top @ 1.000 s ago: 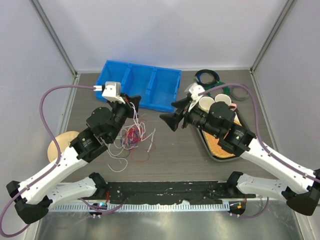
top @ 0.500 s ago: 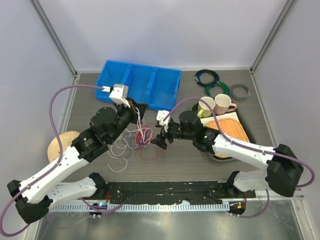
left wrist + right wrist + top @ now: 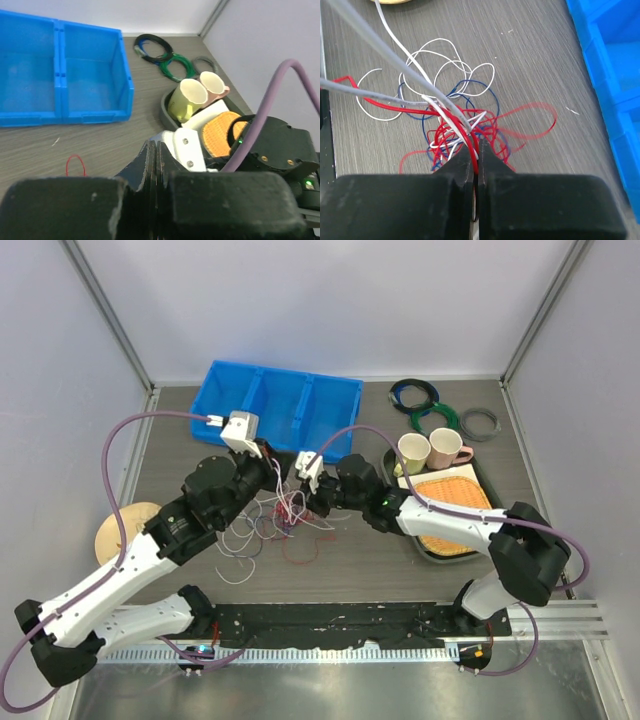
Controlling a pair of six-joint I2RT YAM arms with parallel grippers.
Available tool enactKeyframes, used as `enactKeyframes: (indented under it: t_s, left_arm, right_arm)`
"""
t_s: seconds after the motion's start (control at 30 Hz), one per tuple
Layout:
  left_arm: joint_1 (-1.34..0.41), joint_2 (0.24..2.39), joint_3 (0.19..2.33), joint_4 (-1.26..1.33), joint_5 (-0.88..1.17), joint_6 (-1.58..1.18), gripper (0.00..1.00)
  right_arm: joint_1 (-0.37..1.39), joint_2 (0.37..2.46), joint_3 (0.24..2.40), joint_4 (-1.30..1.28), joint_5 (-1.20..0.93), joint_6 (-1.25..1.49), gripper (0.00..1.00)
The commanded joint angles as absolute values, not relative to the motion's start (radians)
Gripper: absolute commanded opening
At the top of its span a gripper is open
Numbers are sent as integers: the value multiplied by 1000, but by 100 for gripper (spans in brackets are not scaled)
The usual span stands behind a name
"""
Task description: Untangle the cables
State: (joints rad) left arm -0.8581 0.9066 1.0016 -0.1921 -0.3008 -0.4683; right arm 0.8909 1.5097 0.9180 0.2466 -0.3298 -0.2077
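Centrally, the right tool (image 3: 475, 152) and left tool (image 3: 156, 155) each pinch the cables (image 3: 451, 127) (jaws pressed together); pulling apart could tighten the knot.

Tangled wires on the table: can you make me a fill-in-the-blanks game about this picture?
The right gripper is ____ on the tangle of thin white, red and dark blue cables.
The plastic compartment bin behind the tangle is ____.
Beside the two ceramic mugs, the woven mat on the dark tray is ____.
Missing words: shut, blue, orange.

A blue bin (image 3: 280, 400) lies left of a tray (image 3: 440, 554) with mugs (image 3: 414, 452).
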Motion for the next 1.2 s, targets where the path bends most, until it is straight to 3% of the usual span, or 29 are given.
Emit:
enactKeyframes:
  t_s: [0.0,0.13,0.2,0.3,0.5,0.7,0.87,0.9,0.93,1.13,1.17]
  left_arm:
    - [-864,903,1015,-248,-501,-469,0]
    - [-845,928,1022,-350,-855,-494,0]
    - [-806,924,997,-371,-871,-509,0]
    - [-578,899,967,-409,-760,-577,0]
    - [-336,887,954,-469,-628,-657,0]
    - [-321,937,1006,-466,-569,-632,0]
    - [-321,994,1061,-417,-462,-608,0]
    - [-321,1018,1071,-411,-445,-600,0]
    - [-321,1029,1084,-404,-408,-589,0]
    - [-321,1170,1251,-362,-380,-520,0]
    - [-321,1190,1302,-351,-406,-494,0]
  right_arm:
    - [894,1462,875,328,-201,-112,1]
    - [887,1405,737,316,82,-2,1]
    - [874,1367,692,273,225,122,1]
    - [822,1298,595,204,330,305,1]
    - [703,1125,425,241,224,434,1]
    - [703,1055,400,281,120,393,2]
    - [704,1129,387,390,-175,342,17]
    - [709,1143,393,393,-199,333,24]
    - [715,1152,403,393,-216,327,41]
    - [802,1160,439,336,-99,281,73]
    - [817,1146,439,325,-60,279,75]
